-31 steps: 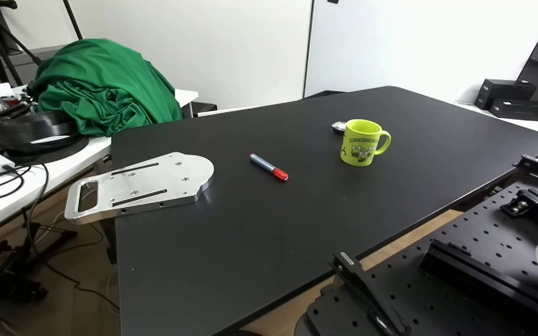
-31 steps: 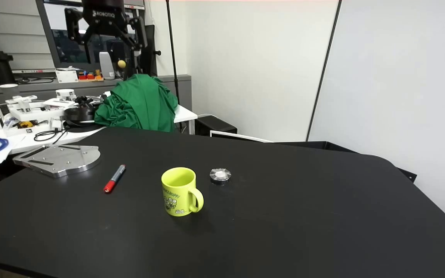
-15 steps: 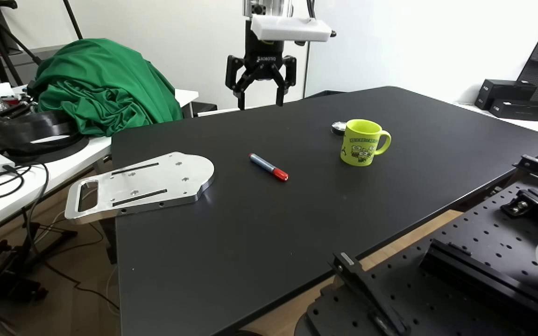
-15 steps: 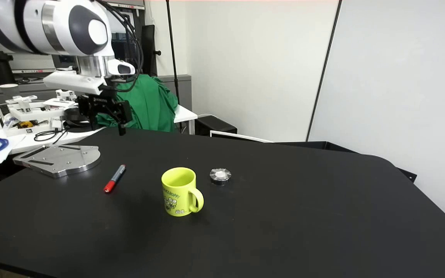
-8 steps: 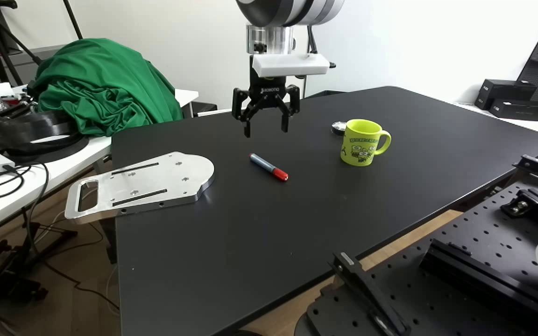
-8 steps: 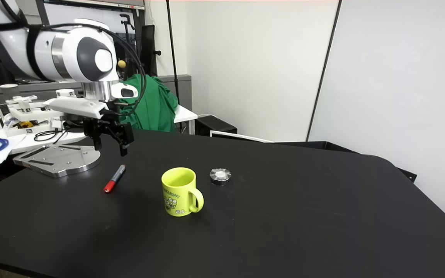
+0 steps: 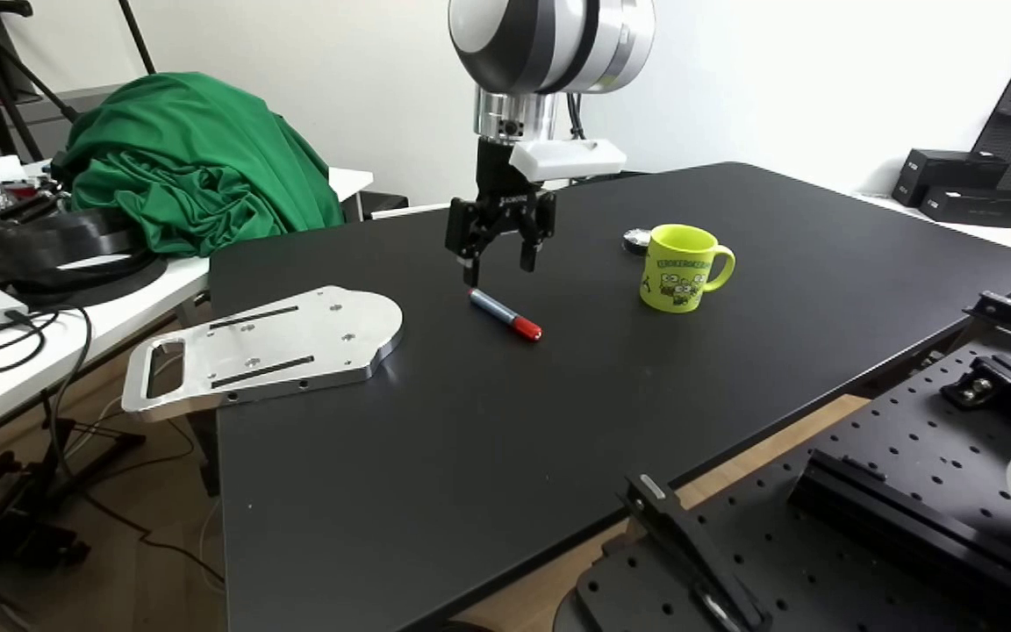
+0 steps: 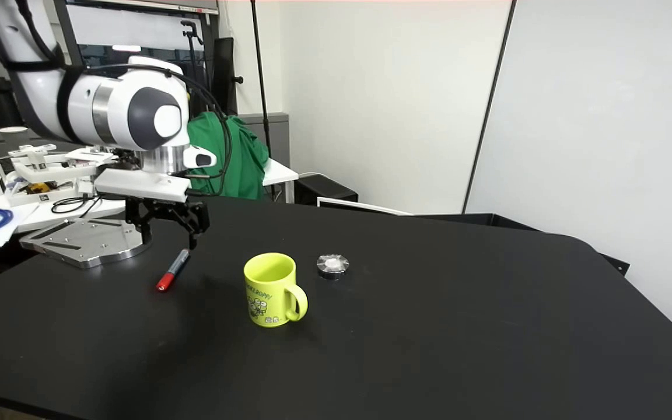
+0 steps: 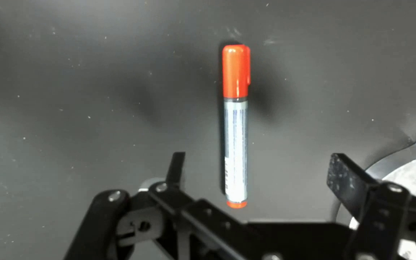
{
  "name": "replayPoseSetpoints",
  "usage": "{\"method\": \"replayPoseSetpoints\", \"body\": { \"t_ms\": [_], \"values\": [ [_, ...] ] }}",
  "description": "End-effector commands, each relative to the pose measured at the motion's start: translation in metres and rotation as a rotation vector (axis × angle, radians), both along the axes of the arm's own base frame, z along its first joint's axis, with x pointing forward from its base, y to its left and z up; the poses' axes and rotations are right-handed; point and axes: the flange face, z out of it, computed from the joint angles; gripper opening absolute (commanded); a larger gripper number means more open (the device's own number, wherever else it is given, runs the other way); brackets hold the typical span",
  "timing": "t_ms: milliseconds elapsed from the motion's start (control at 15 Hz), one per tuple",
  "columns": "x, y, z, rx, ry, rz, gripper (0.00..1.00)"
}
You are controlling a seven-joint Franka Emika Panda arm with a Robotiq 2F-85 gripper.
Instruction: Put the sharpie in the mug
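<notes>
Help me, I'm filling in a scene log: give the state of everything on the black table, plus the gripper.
Sharpie: capped, lying on its side, not gripped.
Mug: upright, nothing sticking out of it.
Gripper: open, pointing down, holding nothing.
Metal plate: lying flat, one end sticking out past the edge of the black table.
Small round item: lying flat; exactly what it is, unclear.

The gripper (image 7: pixel 499 269), fingers parted, hangs near the sharpie (image 7: pixel 505 314), well apart from the mug (image 7: pixel 674 270).
</notes>
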Motion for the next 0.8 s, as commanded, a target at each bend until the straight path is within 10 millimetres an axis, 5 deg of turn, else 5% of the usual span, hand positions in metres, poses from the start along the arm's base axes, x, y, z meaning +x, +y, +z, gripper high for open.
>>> {"method": "replayPoseSetpoints", "body": {
  "t_ms": [0,400,467,733],
  "values": [
    [0.006,0.001,-0.020,0.031,-0.007,0.085,1.00],
    [0.002,-0.002,-0.049,0.024,0.014,0.152,1.00],
    [0.002,-0.007,-0.054,0.023,0.018,0.159,0.75],
    [0.005,-0.018,-0.061,0.016,0.019,0.154,0.53]
  ]
}}
